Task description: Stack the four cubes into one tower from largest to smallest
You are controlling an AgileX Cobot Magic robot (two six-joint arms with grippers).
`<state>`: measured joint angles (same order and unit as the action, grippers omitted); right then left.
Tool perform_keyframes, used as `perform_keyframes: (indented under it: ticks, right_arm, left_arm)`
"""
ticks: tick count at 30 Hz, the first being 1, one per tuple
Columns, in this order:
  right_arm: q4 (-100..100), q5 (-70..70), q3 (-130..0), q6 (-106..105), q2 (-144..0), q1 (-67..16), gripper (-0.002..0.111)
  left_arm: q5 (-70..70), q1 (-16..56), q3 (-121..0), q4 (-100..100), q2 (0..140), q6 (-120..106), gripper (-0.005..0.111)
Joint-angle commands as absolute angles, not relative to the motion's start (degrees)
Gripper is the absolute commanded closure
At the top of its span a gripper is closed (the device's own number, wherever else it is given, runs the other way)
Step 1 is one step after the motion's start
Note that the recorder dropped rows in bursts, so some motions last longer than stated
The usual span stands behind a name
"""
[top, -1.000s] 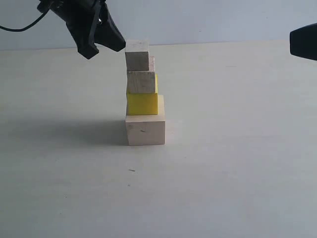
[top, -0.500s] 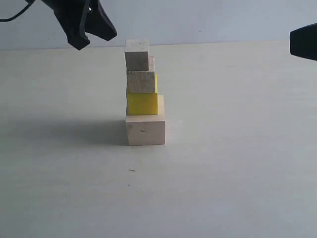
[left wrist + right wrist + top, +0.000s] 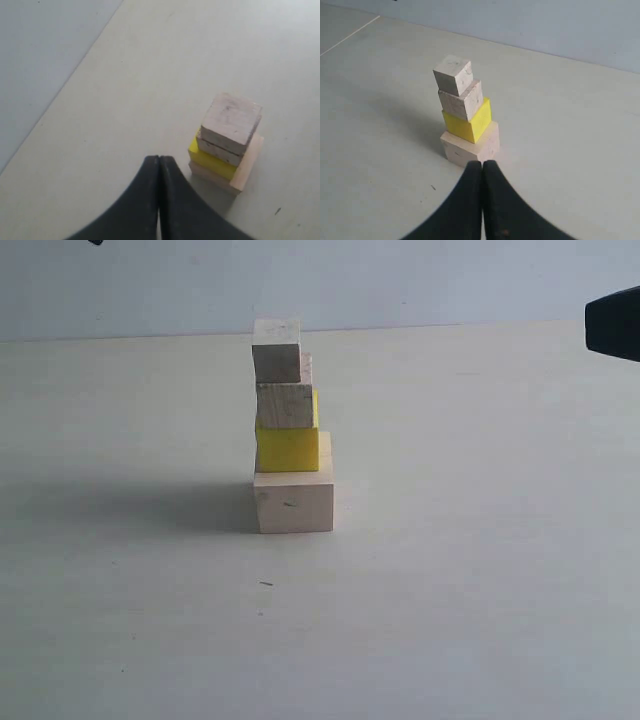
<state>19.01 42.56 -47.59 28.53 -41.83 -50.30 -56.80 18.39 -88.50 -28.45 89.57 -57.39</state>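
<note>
The tower stands mid-table as one column: large pale wood cube [image 3: 293, 500] at the bottom, yellow cube [image 3: 288, 448] on it, a small wood cube [image 3: 285, 405], and the smallest wood cube [image 3: 276, 350] on top. The same stack shows in the left wrist view, topped by the smallest cube [image 3: 231, 121], and in the right wrist view [image 3: 453, 74]. My left gripper [image 3: 159, 159] is shut and empty, high above and beside the tower, out of the exterior view. My right gripper [image 3: 483, 163] is shut and empty, short of the large cube [image 3: 469, 148]; a dark part of the right arm [image 3: 612, 324] shows.
The pale table [image 3: 480, 590] runs to a far edge against a light blue wall [image 3: 420, 280]. A tiny dark speck [image 3: 265, 583] lies in front of the tower.
My left gripper has risen up and to the left, leaving the exterior view. The tower and the right arm have not moved.
</note>
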Motion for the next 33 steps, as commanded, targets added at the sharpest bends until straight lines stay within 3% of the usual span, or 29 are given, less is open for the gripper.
perform_keyframes:
  ticks: [1,14,18,33]
  right_arm:
    - [20.72,41.16,-47.26,28.53,-41.4,-50.36,0.108]
    - [21.91,40.61,-47.26,28.53,-41.4,-50.36,0.108]
    - [22.02,40.61,-47.26,28.53,-41.4,-50.36,0.108]
    - [21.67,40.61,-47.26,28.53,-41.4,-50.36,0.108]
  left_arm:
    - [-52.33,18.27,-82.27,-31.64,85.68,-54.54,0.107]
    - [-23.73,18.27,-55.28,-43.06,71.16,-50.3,0.107]
    - [-20.58,18.27,-50.14,-43.06,67.21,-50.3,0.107]
    - [-19.4,18.27,-48.15,-42.37,65.35,-50.3,0.107]
